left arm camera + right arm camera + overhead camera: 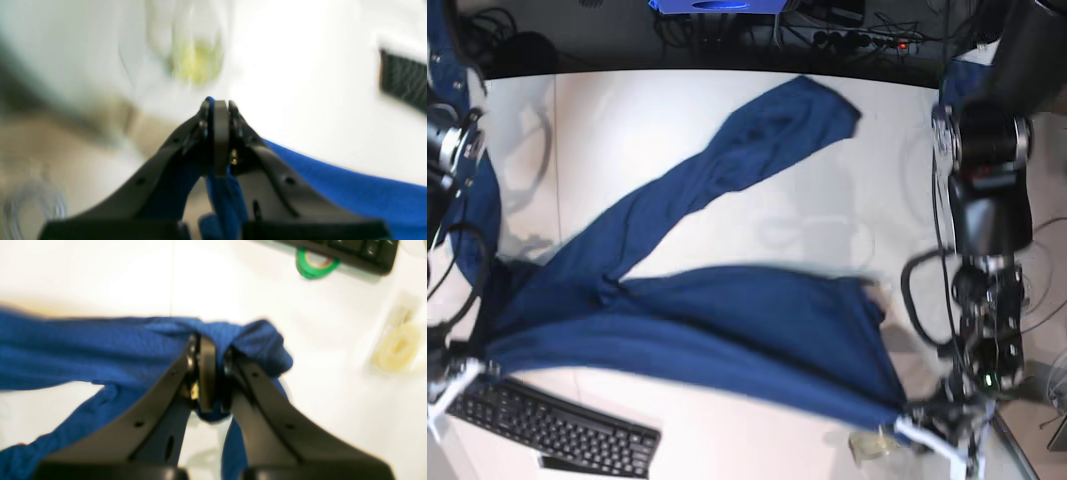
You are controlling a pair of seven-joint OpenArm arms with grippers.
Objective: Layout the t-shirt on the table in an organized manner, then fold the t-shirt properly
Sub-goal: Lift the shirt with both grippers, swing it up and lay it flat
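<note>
Left gripper (220,106) and right gripper (207,340) each pinch the t-shirt (727,330), stretched between them above the table (677,110), likely for spreading it flat.

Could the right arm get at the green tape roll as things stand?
Probably not yet: the right tool is shut on the t-shirt. The table toward the green tape roll looks unobstructed, so it would have to let go first.
</note>
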